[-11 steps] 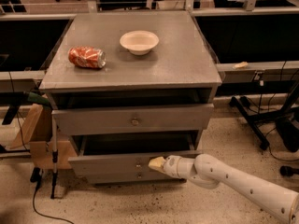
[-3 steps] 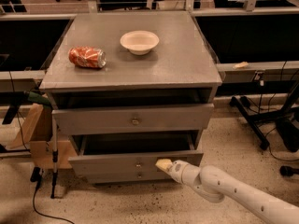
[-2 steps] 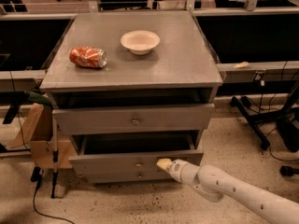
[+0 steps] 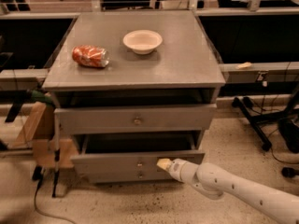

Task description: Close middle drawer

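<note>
On the left of the grey tabletop [image 4: 187, 64] lies a crushed red can [image 4: 90, 56], with a pale bowl [image 4: 142, 41] to its right and farther back. Below the taller top drawer [image 4: 93, 120], the middle drawer [image 4: 103, 164] stands pulled out. Just right of its small knob [image 4: 139, 163], the end effector [image 4: 163, 164] sits at the front panel; it is closed.

White arm [image 4: 243, 190] stretched in from lower right, rising slightly leftward, hand [image 4: 164, 164] at its tip, low centre
</note>
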Tool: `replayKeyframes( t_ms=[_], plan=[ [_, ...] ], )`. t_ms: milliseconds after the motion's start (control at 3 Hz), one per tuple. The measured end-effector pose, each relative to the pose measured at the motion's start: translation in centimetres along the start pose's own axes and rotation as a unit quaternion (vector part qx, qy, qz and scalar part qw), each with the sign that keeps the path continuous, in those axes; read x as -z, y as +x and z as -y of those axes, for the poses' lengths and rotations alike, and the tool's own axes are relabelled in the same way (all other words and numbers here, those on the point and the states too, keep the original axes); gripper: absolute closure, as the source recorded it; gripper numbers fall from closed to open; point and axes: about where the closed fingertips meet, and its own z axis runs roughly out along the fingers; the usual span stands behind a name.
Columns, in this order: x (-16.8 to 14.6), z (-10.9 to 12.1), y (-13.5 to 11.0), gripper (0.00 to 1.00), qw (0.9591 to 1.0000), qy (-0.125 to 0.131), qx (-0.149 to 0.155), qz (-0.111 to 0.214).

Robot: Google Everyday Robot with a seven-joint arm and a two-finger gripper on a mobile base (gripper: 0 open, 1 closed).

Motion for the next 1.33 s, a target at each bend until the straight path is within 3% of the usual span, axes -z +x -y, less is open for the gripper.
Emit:
replayKeyframes(
  t_ms=[333,1333],
  plan=[
    [0.15,-0.34,-0.17,1.0,0.9985,0.027,0.047,-0.009],
    [0.44,-0.52,-0.61,1.0,0.9976,0.038,0.058,0.006]
  ],
)
